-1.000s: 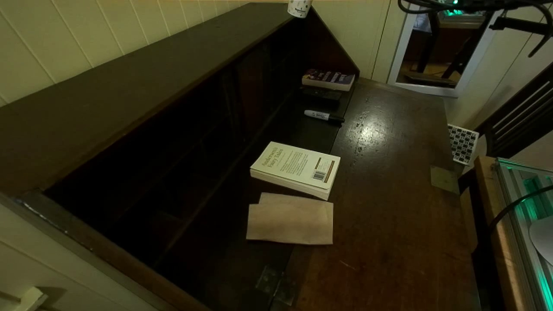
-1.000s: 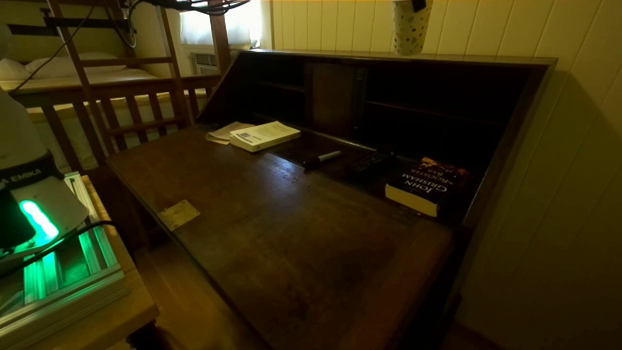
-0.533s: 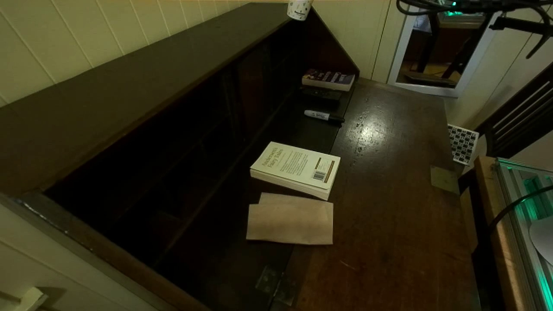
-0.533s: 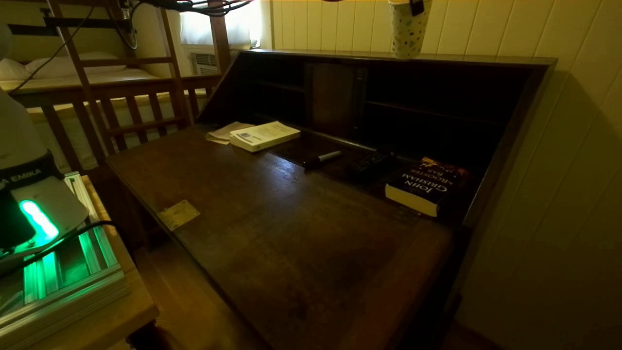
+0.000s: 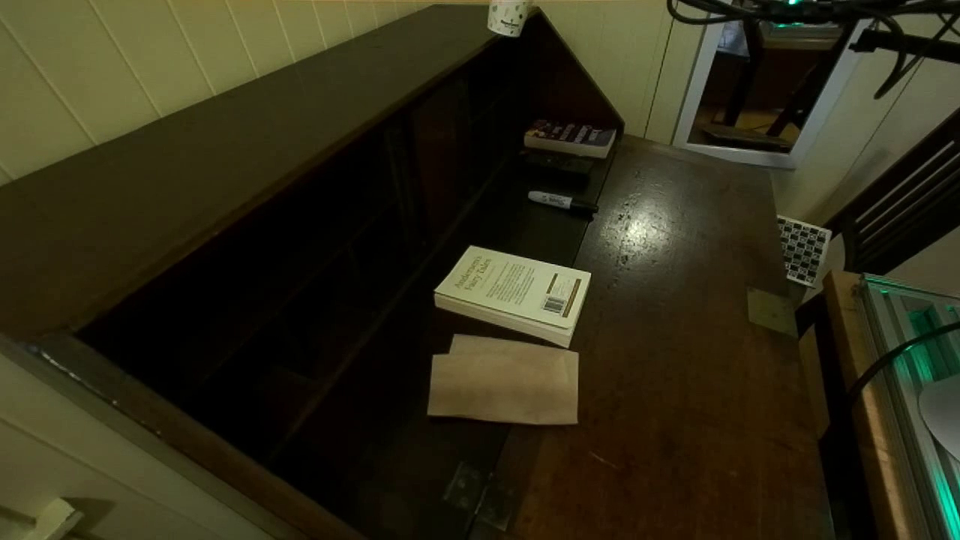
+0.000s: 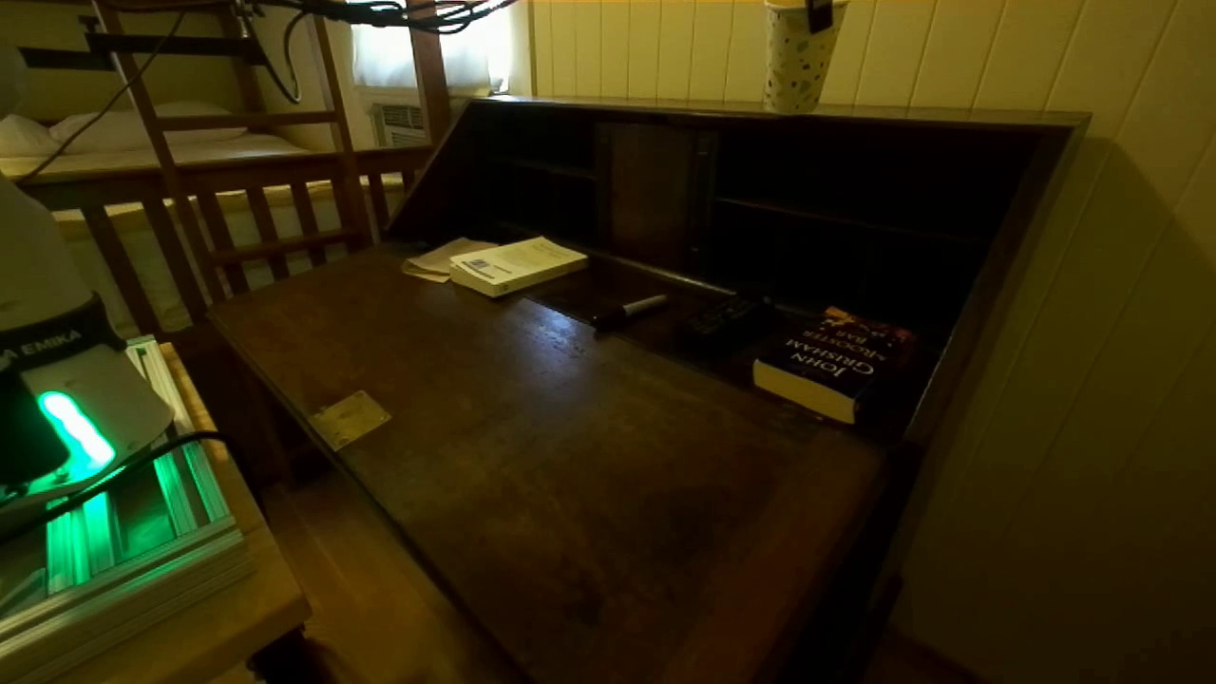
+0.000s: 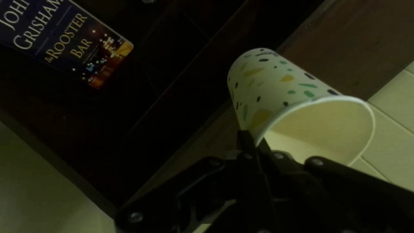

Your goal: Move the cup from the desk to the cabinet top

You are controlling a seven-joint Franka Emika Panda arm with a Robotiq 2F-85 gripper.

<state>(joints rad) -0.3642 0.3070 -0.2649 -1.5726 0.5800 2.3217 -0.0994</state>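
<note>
The white speckled cup (image 5: 509, 16) is at the far end of the cabinet top (image 5: 300, 127), by its front edge. It also shows in an exterior view (image 6: 800, 59) over the ledge (image 6: 627, 106), roughly upright, and I cannot tell whether its base touches the wood. In the wrist view, the cup (image 7: 275, 81) has its open rim toward the camera. My gripper (image 7: 255, 140) is shut on its rim, one finger outside and one inside. A dark fingertip (image 6: 819, 13) shows at the rim in an exterior view. The desk (image 5: 675, 375) lies lower, in front.
A dark-covered book (image 6: 836, 366), a dark object (image 6: 722, 316), a marker (image 6: 632, 311), a pale book (image 6: 518, 264) and brown paper (image 5: 504, 382) lie on the desk. A panelled wall (image 6: 950, 57) stands right behind the cabinet top. Cables (image 5: 810, 11) hang from the arm.
The cup dipped slightly, then moved a little left in an exterior view, further over the cabinet top. The arm's cables shifted with it. The gripper stays at the rim.
</note>
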